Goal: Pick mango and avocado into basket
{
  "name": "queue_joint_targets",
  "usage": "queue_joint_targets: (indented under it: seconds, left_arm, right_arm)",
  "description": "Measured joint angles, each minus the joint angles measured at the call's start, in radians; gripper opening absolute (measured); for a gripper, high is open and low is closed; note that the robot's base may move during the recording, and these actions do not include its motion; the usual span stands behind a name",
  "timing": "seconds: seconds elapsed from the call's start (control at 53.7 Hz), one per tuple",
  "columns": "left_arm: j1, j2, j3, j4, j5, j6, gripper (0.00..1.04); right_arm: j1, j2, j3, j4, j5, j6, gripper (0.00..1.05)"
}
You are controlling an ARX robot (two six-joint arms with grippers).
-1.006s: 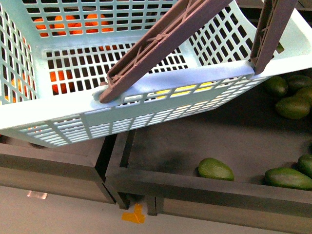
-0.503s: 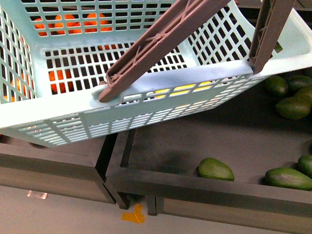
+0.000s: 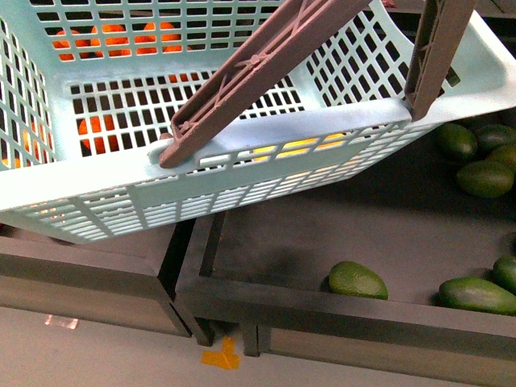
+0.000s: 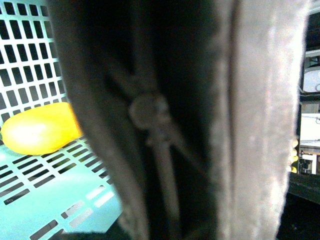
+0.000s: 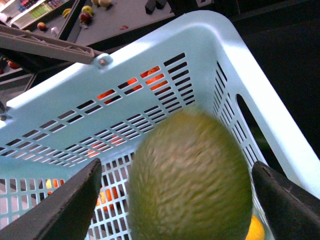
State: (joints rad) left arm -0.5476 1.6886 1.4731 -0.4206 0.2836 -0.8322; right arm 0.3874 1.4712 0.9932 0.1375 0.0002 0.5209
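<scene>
- The avocado (image 5: 190, 185) was seen blurred between the fingers of the right gripper (image 5: 176, 165), directly over the open basket (image 5: 150, 65). It was judged to be dropping in rather than held.
- The right jaws were spread wide. A clear gap was left beside one finger, and nothing was gripped.
- The mango (image 4: 40, 128) was already laid on the basket's slotted floor. Once the avocado landed, the task would be judged all but done.
- The handle (image 4: 165, 125) filled the left wrist view. The left gripper could not be made out there, so the state of its jaws could not be told.
- In the front view the basket, at 11 o'clock, had been carried slightly toward 10 o'clock compared with a second earlier. It was tilted, with its near rim raised above the tray (image 3: 306, 226).
- Oranges (image 3: 113, 36) were seen through the slots at 11 o'clock.
- Spare avocados (image 3: 356, 280) were left in the tray from 3 to 5 o'clock, well apart from the basket.
</scene>
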Motion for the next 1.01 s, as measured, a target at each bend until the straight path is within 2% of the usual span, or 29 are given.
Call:
queue_joint_targets:
  seconds: [0.056,0.28,0.429,0.485,0.54,0.615,0.652,0.727,0.913,0.95,1.006]
  left_arm:
    - [0.002,0.000,0.000,0.000,-0.002,0.001,0.14]
    - [0.003,0.000,0.000,0.000,-0.002,-0.002,0.14]
    - [0.001,0.000,0.000,0.000,0.006,-0.002,0.14]
    - [0.000,0.000,0.000,0.000,0.006,-0.002,0.14]
    - [-0.001,0.000,0.000,0.000,0.007,-0.002,0.14]
    - [-0.001,0.000,0.000,0.000,0.008,-0.003,0.14]
    - [-0.001,0.000,0.000,0.000,0.008,-0.003,0.14]
    - [-0.001,0.000,0.000,0.000,0.005,-0.001,0.14]
    - [-0.001,0.000,0.000,0.000,0.005,-0.002,0.14]
    - [-0.001,0.000,0.000,0.000,0.006,-0.002,0.14]
    - [-0.001,0.000,0.000,0.000,0.006,-0.002,0.14]
  right_arm:
    - [0.002,0.000,0.000,0.000,0.001,0.006,0.97]
    - [-0.014,-0.015,-0.013,0.000,0.027,0.007,0.96]
    - [-0.091,-0.091,-0.093,0.012,0.194,-0.049,0.96]
    - [-0.132,-0.124,-0.140,0.029,0.225,-0.087,0.95]
    - [-0.191,-0.179,-0.277,0.272,0.180,-0.231,0.84]
    - [-0.243,-0.270,-0.441,0.491,0.144,-0.382,0.68]
    - [-0.253,-0.298,-0.481,0.526,0.136,-0.418,0.63]
    - [-0.271,-0.364,-0.578,0.566,0.112,-0.473,0.46]
    - [-0.305,-0.475,-0.731,0.583,0.079,-0.507,0.07]
    - [-0.310,-0.493,-0.746,0.583,0.077,-0.509,0.02]
    - [-0.321,-0.518,-0.768,0.582,0.061,-0.515,0.02]
